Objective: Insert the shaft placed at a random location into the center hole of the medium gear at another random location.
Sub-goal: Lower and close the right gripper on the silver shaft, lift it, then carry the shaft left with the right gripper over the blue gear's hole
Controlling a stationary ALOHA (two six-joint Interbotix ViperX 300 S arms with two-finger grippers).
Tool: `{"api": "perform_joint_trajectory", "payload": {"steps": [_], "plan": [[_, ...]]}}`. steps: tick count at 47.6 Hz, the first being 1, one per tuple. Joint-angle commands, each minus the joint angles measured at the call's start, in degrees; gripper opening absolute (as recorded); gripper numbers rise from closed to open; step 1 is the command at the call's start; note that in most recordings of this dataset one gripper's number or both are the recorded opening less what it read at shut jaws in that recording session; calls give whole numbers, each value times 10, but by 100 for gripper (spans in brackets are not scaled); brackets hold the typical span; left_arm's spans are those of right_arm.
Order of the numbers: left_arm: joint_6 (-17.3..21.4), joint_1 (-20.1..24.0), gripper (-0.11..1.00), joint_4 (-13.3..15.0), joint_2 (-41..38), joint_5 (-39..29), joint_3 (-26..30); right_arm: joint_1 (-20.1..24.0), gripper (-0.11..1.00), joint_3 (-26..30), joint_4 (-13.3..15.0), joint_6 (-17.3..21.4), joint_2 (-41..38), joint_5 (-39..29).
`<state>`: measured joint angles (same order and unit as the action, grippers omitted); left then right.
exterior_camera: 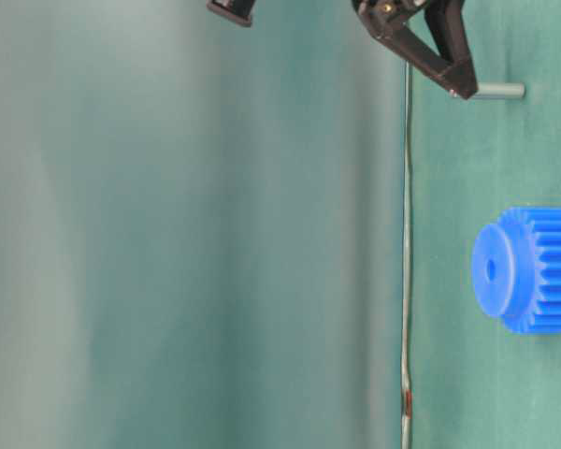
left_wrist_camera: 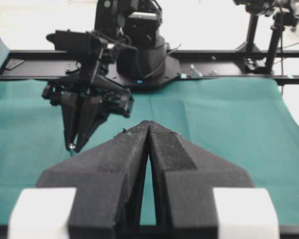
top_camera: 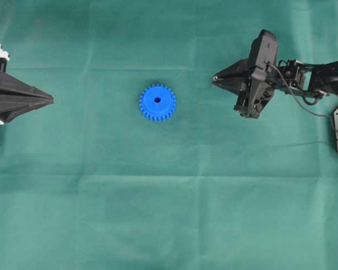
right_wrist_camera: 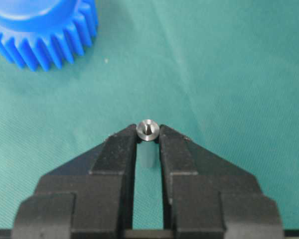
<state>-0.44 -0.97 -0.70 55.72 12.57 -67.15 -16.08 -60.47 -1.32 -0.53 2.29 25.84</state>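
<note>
Even soft light, blurred foreground

one blue medium gear (top_camera: 158,103), one shaft (right_wrist_camera: 148,129), two grippers: the left gripper (top_camera: 49,100) and the right gripper (right_wrist_camera: 148,135).

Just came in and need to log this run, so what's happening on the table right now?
The right gripper has its fingertips closed around the shaft, a small silvery metal pin standing upright on the green cloth. The medium gear, bright blue, lies flat mid-table some way from the pin, and its center hole is empty, so the insertion is not yet done. The left gripper sits shut at the left edge, holding nothing.
</note>
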Motion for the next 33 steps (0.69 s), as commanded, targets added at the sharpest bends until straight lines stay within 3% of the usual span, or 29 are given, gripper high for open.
{"api": "perform_joint_trajectory", "payload": {"steps": [1, 13, 33], "plan": [[0, 0, 0, -2, -2, 4, 14, -2, 13, 18, 0, 0, 51, -34], [0, 0, 0, -2, -1, 4, 14, 0, 13, 31, 0, 0, 127, -105], [0, 0, 0, -2, -1, 4, 13, 18, 13, 46, -3, 4, 121, -117]]}}
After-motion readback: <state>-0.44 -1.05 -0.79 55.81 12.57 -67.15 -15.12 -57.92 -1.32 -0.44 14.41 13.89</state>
